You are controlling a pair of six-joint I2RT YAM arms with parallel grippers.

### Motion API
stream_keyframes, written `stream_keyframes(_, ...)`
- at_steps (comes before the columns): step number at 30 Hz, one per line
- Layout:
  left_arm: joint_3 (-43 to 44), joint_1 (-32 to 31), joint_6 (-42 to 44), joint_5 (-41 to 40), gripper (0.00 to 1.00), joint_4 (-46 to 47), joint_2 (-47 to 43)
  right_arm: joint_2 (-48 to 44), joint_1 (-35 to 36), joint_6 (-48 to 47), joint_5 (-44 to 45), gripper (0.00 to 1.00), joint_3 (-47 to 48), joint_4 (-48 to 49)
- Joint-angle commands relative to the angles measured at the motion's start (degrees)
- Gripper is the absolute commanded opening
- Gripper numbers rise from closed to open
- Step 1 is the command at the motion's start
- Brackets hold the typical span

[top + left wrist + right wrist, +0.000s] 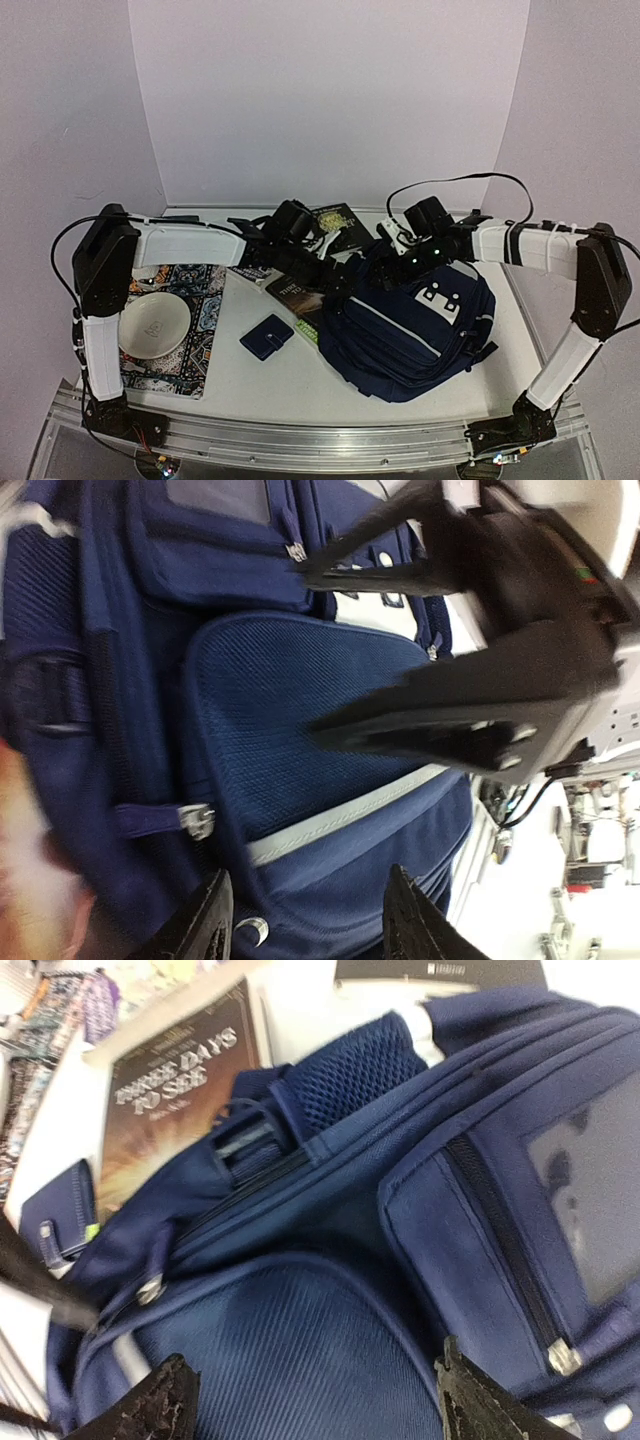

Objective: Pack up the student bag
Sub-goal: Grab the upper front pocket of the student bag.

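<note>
Hovering nearest the lens with right gripper spread wide above the student bag, centre-right of the overhead frame. Holding left gripper parted too, pinching nothing. Seemingly opening the bag; next, must catch a zip pull before loading book, wallet.

Left arm and right arm stretched inward, left tool half parted, right tool spread wide.
</note>
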Motion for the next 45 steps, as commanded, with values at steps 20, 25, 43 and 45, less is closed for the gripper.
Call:
stream_keyframes(20, 15.0, 3.4, 51.1, 3.4, 0.57, -15.1, 9.3, -9.7, 0.7, 0.0, -4.9, 0.83, -6.7, -2.5)
stream_keyframes(25, 20.1, 3.6, 52.7, 5.3, 0.52, -18.8, 14.3, -9.3, 1.0, 0.0, -5.7, 0.83, -6.5, -2.3)
stream_keyframes(43, 20.4, 3.9, 53.8, 9.2, 0.09, -22.4, 16.2, -5.5, 2.1, 1.3, -5.0, 0.81, -4.1, -0.7)
stream_keyframes(45, 19.8, 3.9, 53.2, 8.7, 0.00, -22.5, 14.9, -4.5, 2.1, 1.7, -3.9, 0.81, -3.5, -0.5)
